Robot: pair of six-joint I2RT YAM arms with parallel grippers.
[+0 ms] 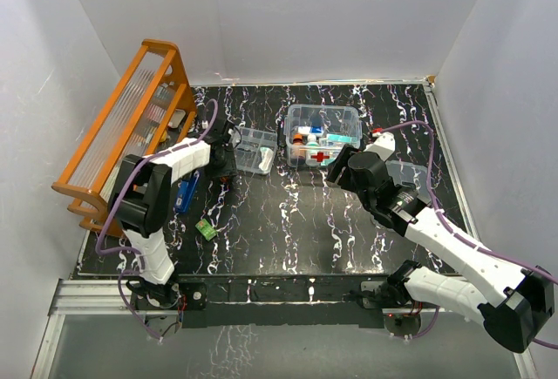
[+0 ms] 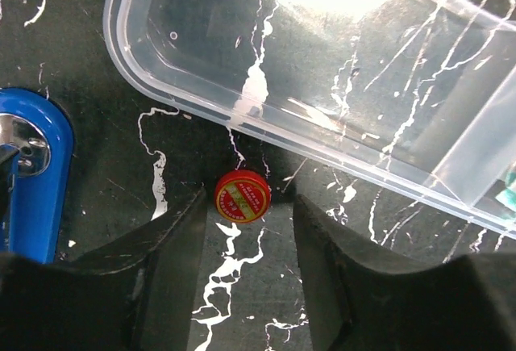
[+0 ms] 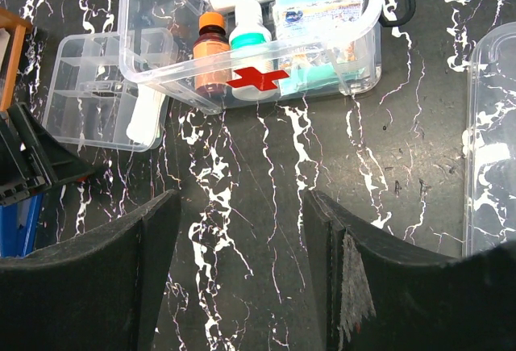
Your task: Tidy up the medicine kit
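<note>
- Left pincer [image 2: 250,202] apart, straddling a red cap [image 2: 243,195] on the tabletop [image 2: 97,157] beside the clear divided tray [image 2: 322,68].
- Right pincer [image 3: 242,199] apart, empty, near the medicine kit [image 3: 256,77].

Light's bright and even over my table [image 1: 288,213], coming from above by the look of it. The white walls [image 1: 349,13] glow, and the shadows under my arms are short and soft. The overhead view is sharp, bowing a touch at the corners.

Left wrist camera: white glare blooms across the clear tray [image 2: 201,109]. The red cap [image 2: 242,195] is crisp, but my left fingers [image 2: 169,278] are dark and soft-edged.

Right wrist camera: clean focus on the medicine kit [image 3: 339,77], with my right fingers [image 3: 97,286] a near-black mass. What may be the clear lid [image 3: 488,141] glints, cropped at the right edge.
</note>
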